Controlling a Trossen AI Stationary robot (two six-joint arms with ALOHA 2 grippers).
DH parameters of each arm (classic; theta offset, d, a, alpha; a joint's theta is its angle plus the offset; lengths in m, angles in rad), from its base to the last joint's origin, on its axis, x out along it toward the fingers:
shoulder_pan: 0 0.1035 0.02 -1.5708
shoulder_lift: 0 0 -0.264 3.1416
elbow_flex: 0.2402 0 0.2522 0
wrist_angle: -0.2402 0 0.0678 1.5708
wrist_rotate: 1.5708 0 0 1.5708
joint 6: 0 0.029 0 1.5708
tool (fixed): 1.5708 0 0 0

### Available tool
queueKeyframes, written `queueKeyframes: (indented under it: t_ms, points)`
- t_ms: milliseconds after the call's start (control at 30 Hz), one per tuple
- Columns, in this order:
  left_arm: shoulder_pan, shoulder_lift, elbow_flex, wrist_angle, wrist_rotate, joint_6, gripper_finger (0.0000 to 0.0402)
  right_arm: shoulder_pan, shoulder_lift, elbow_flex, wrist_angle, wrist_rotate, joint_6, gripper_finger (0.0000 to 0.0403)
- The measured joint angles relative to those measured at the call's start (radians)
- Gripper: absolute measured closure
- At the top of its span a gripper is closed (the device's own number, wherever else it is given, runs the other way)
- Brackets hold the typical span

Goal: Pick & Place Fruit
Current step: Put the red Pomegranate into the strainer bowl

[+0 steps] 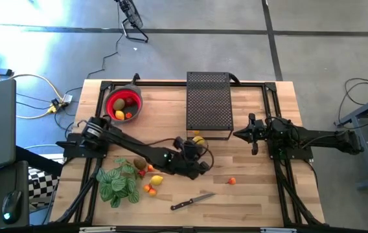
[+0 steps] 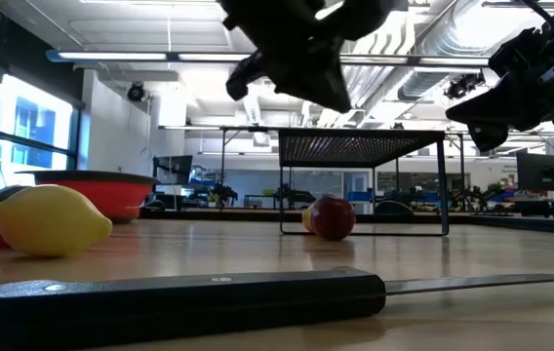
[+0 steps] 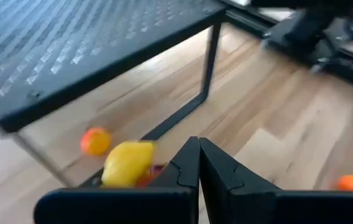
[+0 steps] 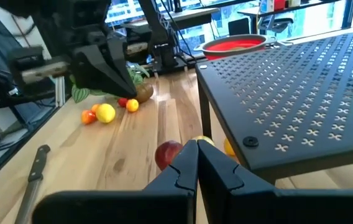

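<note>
My left gripper (image 1: 200,155) hangs shut above the table's middle, just near of the black mesh rack (image 1: 208,103), with nothing between its fingers. Its wrist view looks at a yellow lemon (image 3: 127,163) and a tiny orange fruit (image 3: 96,140) lying on the table under the rack. A dark red apple (image 4: 168,154) lies on the wood beside that lemon. More fruit fills the red bowl (image 1: 124,103) at the far left. My right gripper (image 1: 245,134) waits shut at the rack's right side, touching nothing.
A black-handled knife (image 1: 192,202) lies near the front edge. A green leafy plant (image 1: 119,181) sits front left, with a lemon (image 1: 156,180), a kiwi (image 1: 138,164) and small orange pieces (image 1: 150,189) beside it. One orange piece (image 1: 232,181) lies alone right of centre.
</note>
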Motion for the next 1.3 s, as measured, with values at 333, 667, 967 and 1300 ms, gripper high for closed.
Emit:
queueKeyframes:
  t_ms: [333, 667, 967, 1300]
  points:
    - [-0.038, 0.020, 0.061, -0.228, 0.045, -0.158, 0.0401, 0.000, 0.000, 0.000, -0.001, 0.003, 0.000, 0.0401]
    - [-0.008, 0.023, 0.067, -0.232, 0.237, -0.044, 0.0401, 0.000, 0.000, 0.000, 0.001, 0.004, -0.006, 0.0401]
    - [0.030, 0.023, 0.067, -0.226, 0.272, -0.072, 0.0390, 0.000, 0.000, 0.000, 0.000, 0.004, -0.010, 0.0401]
    - [0.086, 0.033, 0.065, -0.234, 0.387, -0.076, 0.0231, 0.000, 0.000, 0.000, 0.000, 0.004, -0.011, 0.0401]
